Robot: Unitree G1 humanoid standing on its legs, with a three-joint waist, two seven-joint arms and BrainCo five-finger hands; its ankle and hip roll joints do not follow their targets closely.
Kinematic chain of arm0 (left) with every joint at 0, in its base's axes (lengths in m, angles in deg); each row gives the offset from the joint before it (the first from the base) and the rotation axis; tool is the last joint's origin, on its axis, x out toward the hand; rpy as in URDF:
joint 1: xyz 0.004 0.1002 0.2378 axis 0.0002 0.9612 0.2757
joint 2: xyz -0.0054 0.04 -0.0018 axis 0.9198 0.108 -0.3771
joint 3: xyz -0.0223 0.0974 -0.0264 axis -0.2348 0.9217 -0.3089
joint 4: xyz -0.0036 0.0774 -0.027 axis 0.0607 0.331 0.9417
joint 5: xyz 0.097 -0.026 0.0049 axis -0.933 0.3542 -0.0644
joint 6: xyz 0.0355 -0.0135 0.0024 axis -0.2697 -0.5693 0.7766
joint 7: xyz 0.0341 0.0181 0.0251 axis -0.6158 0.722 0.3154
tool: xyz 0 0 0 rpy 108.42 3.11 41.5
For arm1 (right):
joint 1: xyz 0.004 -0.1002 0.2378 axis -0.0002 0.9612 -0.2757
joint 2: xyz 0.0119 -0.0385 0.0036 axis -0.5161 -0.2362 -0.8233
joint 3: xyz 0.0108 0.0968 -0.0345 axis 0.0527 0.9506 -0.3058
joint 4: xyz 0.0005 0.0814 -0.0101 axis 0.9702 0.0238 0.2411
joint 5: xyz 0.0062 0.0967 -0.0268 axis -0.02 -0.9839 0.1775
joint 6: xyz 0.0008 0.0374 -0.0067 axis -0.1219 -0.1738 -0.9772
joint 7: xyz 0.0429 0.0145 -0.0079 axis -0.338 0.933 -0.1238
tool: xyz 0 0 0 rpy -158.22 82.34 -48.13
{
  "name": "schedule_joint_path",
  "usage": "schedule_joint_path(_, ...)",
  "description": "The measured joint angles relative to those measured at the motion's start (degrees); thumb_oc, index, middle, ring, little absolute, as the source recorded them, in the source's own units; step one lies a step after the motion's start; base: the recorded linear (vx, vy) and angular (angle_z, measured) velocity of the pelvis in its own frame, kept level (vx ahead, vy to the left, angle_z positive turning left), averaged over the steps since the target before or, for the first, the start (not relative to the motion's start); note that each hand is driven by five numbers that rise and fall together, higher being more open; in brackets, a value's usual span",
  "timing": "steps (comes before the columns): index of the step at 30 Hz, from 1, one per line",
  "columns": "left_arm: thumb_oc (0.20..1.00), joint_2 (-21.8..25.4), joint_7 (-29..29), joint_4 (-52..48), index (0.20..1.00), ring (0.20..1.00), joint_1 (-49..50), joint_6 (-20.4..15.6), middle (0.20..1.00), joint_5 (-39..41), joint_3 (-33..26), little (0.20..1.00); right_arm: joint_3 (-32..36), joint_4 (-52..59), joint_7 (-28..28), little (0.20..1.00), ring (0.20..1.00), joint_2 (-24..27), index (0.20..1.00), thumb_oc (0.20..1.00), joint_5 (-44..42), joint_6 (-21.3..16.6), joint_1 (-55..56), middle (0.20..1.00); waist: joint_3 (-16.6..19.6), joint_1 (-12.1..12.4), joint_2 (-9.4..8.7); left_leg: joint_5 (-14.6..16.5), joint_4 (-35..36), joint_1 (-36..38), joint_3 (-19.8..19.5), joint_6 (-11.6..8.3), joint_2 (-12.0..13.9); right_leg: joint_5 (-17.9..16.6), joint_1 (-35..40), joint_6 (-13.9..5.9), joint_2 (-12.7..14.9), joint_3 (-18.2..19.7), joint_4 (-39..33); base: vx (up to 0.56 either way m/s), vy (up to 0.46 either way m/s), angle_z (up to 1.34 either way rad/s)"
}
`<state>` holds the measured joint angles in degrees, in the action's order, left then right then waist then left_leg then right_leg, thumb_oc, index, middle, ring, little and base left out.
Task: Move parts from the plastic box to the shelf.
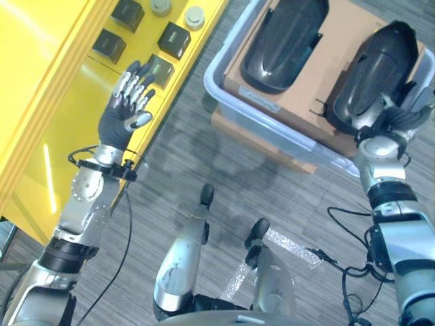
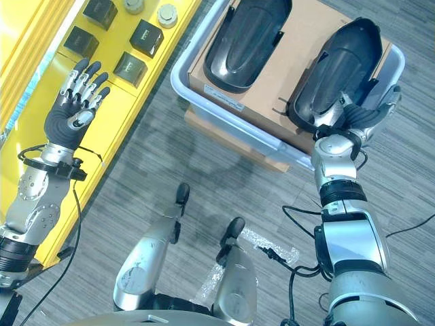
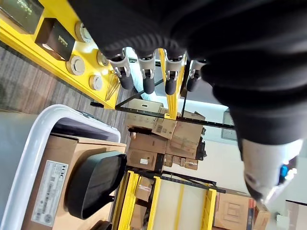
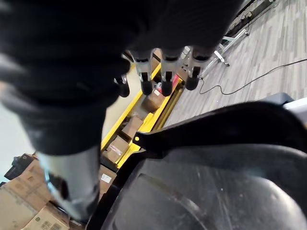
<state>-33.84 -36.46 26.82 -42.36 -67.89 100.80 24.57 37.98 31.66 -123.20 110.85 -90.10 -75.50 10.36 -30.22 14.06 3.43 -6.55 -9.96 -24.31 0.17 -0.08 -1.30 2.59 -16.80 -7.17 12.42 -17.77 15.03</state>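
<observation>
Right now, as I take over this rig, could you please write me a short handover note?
Left hand: open, fingers straight, empty, raised over the yellow shelf.
Right hand: at the near black moulded plastic shell in the pale plastic box; open, not gripping it.
Both shells, the far one too, lie on the brown cardboard in the box.
Done: neither shell is on the shelf, which holds small dark blocks and round grey caps.
Left: lift each shell across.

Grey striped carpet floor point(image 1: 224, 163); stacked cardboard boxes point(image 3: 163, 143) beyond, perhaps on racking.
</observation>
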Motion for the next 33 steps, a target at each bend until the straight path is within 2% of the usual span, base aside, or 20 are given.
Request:
schedule_joint_path(3,1.000,0.0,-0.3,0.9,1.000,1.000,0.1,0.0,1.000,0.0,0.0,1.000,0.0,0.0,1.8,1.000,1.000,-1.1,1.000,1.000,-1.3,0.0,0.0,1.000,0.0,0.2,0.04,0.2,-1.1,-1.1,0.0,-0.07,-0.2,1.2,-1.9,0.23,0.6,0.3,2.9,0.00,0.024,0.03)
schedule_joint_path(9,1.000,-0.5,-0.3,1.5,1.000,1.000,0.0,0.0,1.000,0.0,0.4,1.000,0.2,-1.2,1.8,1.000,1.000,-2.0,1.000,1.000,-3.9,0.0,0.0,1.000,0.0,0.1,0.07,0.2,-2.9,-3.8,0.1,-0.03,-0.1,2.2,-5.6,0.50,1.0,1.2,6.5,0.00,0.015,-0.01)
schedule_joint_path(13,1.000,-0.9,-0.3,1.6,1.000,1.000,-0.1,0.0,1.000,0.1,2.1,1.000,0.3,-4.0,1.7,1.000,1.000,-3.0,1.000,1.000,-4.0,-0.6,0.1,1.000,-0.1,-0.4,0.23,0.1,-2.9,-3.9,0.1,0.00,-0.1,2.3,-5.9,0.54,1.1,1.4,7.0,0.00,0.000,0.00)
schedule_joint_path(24,1.000,-0.9,-0.4,1.7,1.000,1.000,0.3,-1.0,1.000,0.1,2.1,1.000,0.4,-4.4,1.9,1.000,1.000,-2.6,1.000,1.000,-7.1,-3.3,-0.1,1.000,-0.1,-1.1,0.28,0.2,-2.9,-5.1,0.3,-0.19,-0.1,2.6,-7.9,0.75,1.3,1.8,8.3,0.00,0.000,0.00)
schedule_joint_path(25,1.000,-0.9,-0.4,1.7,1.000,1.000,0.3,-1.0,1.000,0.1,2.1,1.000,0.4,-4.4,2.1,0.533,0.533,-2.6,0.533,0.533,-8.1,-3.5,-0.1,0.533,-0.1,-1.1,0.28,0.0,-2.9,-5.1,0.3,0.03,-0.1,2.7,-8.0,0.79,1.3,1.9,8.5,0.00,0.000,0.00)
schedule_joint_path(26,1.000,-0.9,-0.4,1.7,1.000,1.000,0.3,-1.0,1.000,0.1,2.1,1.000,0.6,-4.4,2.5,0.294,0.294,-2.6,0.294,0.294,-8.8,-3.6,-0.1,0.294,-0.1,-1.1,0.28,0.0,-2.9,-5.1,0.3,0.10,-0.1,2.8,-8.1,0.85,1.3,2.0,8.5,0.00,0.000,0.00)
schedule_joint_path(27,1.000,-0.9,-0.4,1.7,1.000,1.000,0.3,-1.0,1.000,0.1,2.1,1.000,1.1,-4.4,3.2,0.200,0.200,-2.6,0.200,0.200,-9.6,-3.9,-0.1,0.200,-0.1,-1.0,0.28,0.0,-2.9,-5.1,0.4,0.10,0.0,2.8,-8.2,0.85,1.3,2.0,8.6,0.00,0.000,0.00)
schedule_joint_path(33,1.000,-1.0,-0.4,1.7,1.000,1.000,0.3,-1.0,1.000,0.1,2.1,1.000,4.0,-4.5,7.0,0.200,0.200,-2.8,0.200,0.200,-18.2,-6.1,0.0,0.200,-0.1,-1.1,0.31,-0.1,-2.9,-5.1,0.5,0.11,0.1,2.8,-8.2,0.87,1.2,2.1,8.6,0.00,0.000,-0.01)
